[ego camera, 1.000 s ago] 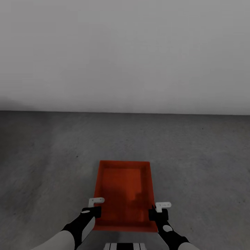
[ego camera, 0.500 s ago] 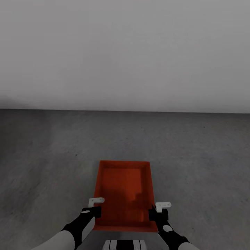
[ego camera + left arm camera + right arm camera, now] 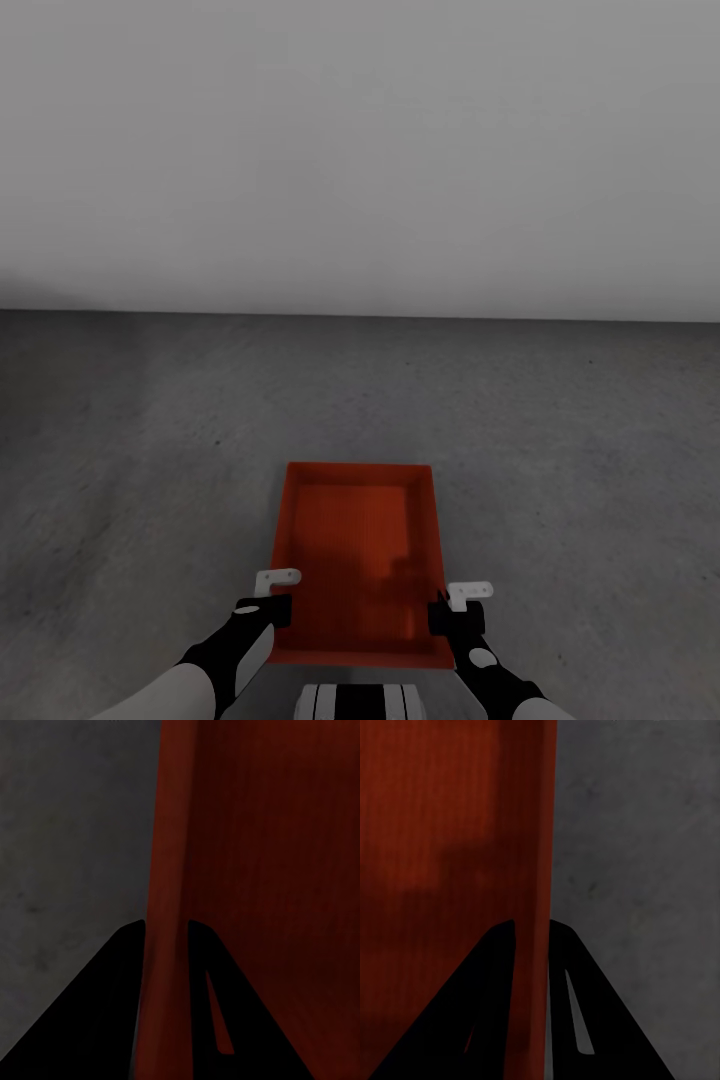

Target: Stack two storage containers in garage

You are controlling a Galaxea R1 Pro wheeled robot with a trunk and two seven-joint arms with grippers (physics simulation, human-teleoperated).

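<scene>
Both end effectors gripping unlabelled storage container

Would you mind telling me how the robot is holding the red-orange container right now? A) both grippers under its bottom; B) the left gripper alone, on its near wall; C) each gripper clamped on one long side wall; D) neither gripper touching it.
C: the storage container has the left gripper astride its left wall and the right gripper astride its right wall, over the grey floor.

Dim, flat, slightly soft render.
</scene>
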